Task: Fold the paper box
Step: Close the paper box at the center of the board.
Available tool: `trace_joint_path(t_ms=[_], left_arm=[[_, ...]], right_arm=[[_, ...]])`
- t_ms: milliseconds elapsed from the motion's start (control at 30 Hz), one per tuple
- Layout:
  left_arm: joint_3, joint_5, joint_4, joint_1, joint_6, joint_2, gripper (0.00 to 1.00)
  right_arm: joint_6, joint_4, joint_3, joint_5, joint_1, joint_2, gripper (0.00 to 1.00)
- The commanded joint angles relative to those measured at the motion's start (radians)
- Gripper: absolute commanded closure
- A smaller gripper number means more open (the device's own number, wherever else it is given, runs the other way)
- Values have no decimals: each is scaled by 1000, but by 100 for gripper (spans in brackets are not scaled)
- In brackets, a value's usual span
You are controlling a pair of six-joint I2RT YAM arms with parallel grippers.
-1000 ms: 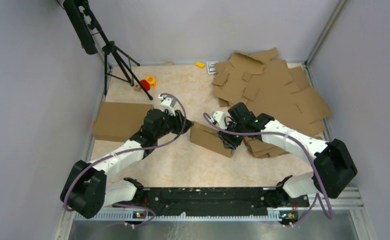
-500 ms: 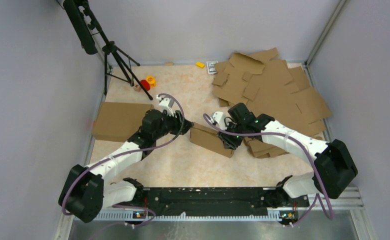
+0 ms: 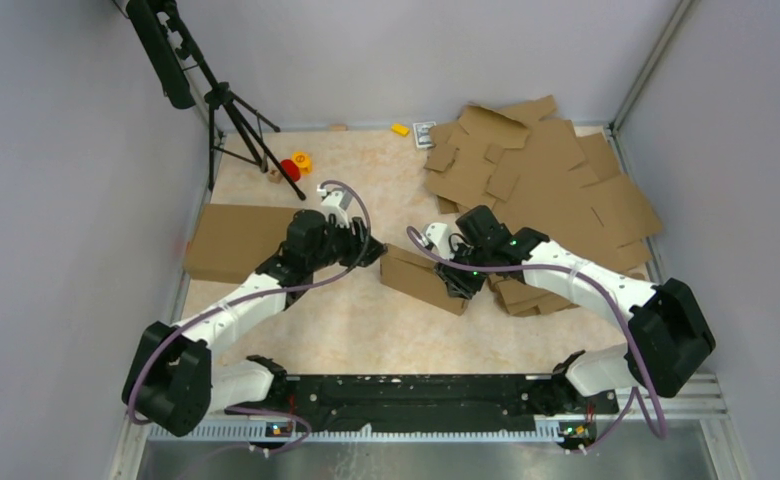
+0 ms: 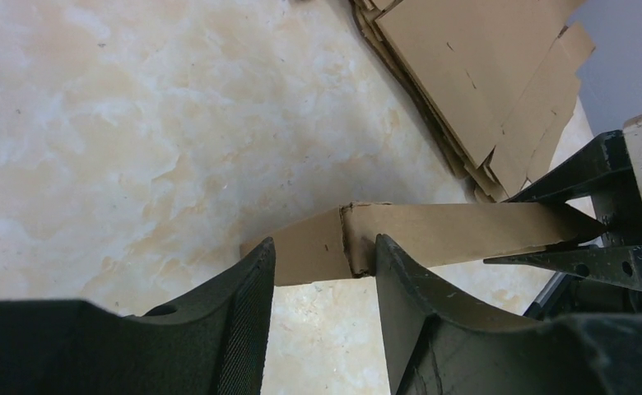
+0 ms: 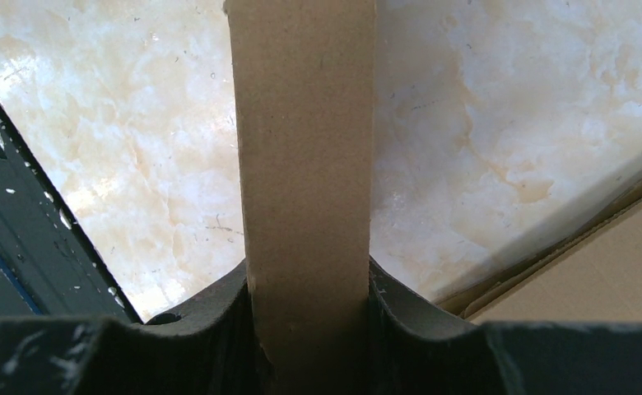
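The paper box is a brown cardboard shape held up off the table between the two arms. My right gripper is shut on its right part; in the right wrist view a cardboard wall fills the gap between the fingers. My left gripper stands open at the box's left end. In the left wrist view the box's corner lies just past the fingertips, the right fingertip against it, with bare table showing between the jaws.
A loose pile of flat cardboard blanks covers the back right, and more blanks lie under the right arm. A folded cardboard box lies at the left edge. A black tripod and small red and yellow toys stand at the back left.
My left gripper's jaws have opened wider and the left arm has shifted slightly at the box's left end. The right gripper and the box have stayed put.
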Motion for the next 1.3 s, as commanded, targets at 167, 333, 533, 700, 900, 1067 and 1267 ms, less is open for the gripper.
trace_joint_path(t_ms=[167,333,533,700,900,1067,1267], left_arm=[[-145,29,144,12,-76,18,51],[-212,106,290,40,-156,53,51],[-102,116,163,53,-129,-9,49],[-40,71,114,53,-174,-54,34],[-22,4,19,56,-294,-29,40],[74,46,-131,70,-295,16,70],[18,-69,-74,68,-300,-128,90]], right_arm=[[-7,6,-16,8,8,-4,86],[-6,5,-18,6,8,-6,86],[-5,3,-19,7,7,-7,87],[-1,6,-16,5,9,-9,86],[0,4,-20,4,8,-9,86],[1,4,-19,1,8,-10,87],[1,3,-19,2,8,-10,87]])
